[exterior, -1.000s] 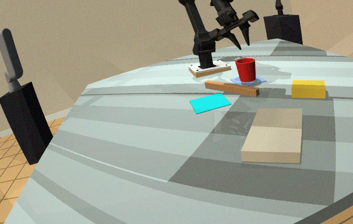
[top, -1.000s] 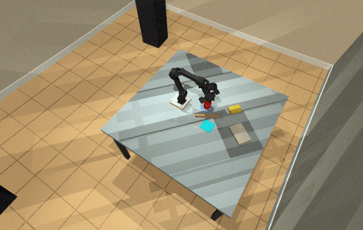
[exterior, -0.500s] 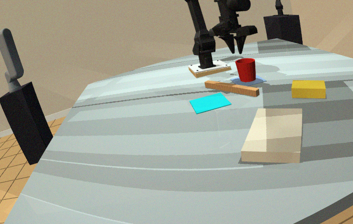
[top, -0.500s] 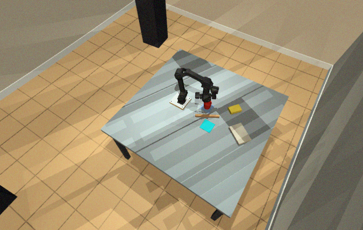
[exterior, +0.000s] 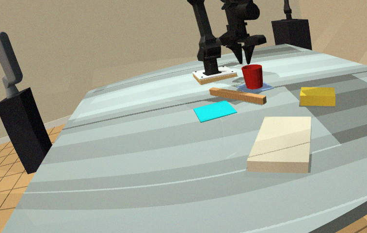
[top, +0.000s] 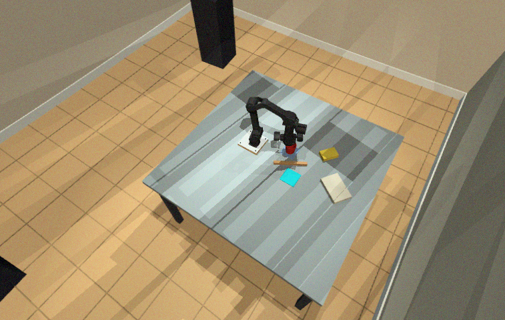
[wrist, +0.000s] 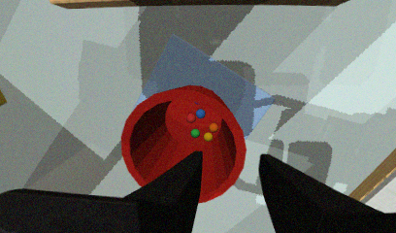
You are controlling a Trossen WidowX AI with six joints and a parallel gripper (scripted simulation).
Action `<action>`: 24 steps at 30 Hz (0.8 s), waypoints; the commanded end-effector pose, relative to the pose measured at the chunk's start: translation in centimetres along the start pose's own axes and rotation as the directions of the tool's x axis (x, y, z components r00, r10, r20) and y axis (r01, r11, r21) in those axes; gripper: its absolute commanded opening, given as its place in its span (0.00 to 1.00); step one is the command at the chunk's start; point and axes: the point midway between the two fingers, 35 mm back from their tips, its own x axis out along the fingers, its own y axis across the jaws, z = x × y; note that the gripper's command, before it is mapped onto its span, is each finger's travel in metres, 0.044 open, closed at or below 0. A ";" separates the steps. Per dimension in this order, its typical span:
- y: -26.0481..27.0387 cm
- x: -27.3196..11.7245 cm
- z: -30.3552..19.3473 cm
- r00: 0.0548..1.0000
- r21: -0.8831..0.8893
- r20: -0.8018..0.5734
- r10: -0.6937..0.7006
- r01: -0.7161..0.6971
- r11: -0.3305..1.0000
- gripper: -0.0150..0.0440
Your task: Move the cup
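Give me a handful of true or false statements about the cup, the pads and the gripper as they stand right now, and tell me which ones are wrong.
1. The red cup stands upright on the pale blue pad. True.
2. The gripper is shut on the cup. False: its fingers hang above the rim, partly open, holding nothing.
3. Marbles lie in the bottom of the cup. True: five show in the wrist view.
4. The cup already sits on the bright cyan pad. False: that pad is bare, with the wooden bar between it and the cup.
5. The yellow block touches the cup. False: it lies apart, off to one side.
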 end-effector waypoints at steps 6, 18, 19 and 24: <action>-0.2 1.8 -0.1 1.000 0.004 -0.007 -0.009 0.009 1.000 0.50; -0.3 3.7 -0.2 1.000 0.004 -0.008 -0.009 0.010 1.000 0.50; -0.3 3.9 -0.2 1.000 0.004 -0.008 -0.009 0.010 1.000 0.50; -0.4 4.7 -0.2 1.000 0.004 -0.008 -0.010 0.010 1.000 0.50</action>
